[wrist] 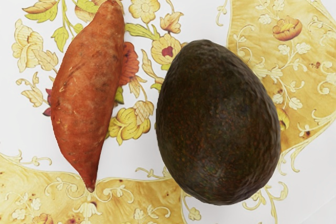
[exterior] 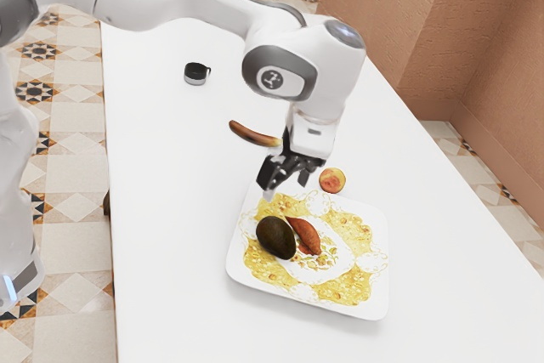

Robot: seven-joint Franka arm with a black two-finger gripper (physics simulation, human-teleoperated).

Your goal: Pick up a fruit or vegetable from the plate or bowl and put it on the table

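Observation:
My black gripper (exterior: 286, 181) hangs above the far edge of the patterned plate (exterior: 380, 295), its two fingers apart and nothing between them. A dark avocado (exterior: 276, 237) lies on the plate beside a reddish sweet potato (exterior: 305, 236); both are below the gripper's height. Seen from my hand, the avocado (wrist: 218, 124) and the orange-brown sweet potato (wrist: 88, 95) lie side by side with a narrow gap between them, on the plate's floral surface (wrist: 139, 156).
A halved fruit (exterior: 332, 180) rests on the white table (exterior: 170, 210) just beyond the plate. Behind the gripper lies a long brown curved item (exterior: 253, 134). Farther back stands a small dark-topped cup (exterior: 195, 73).

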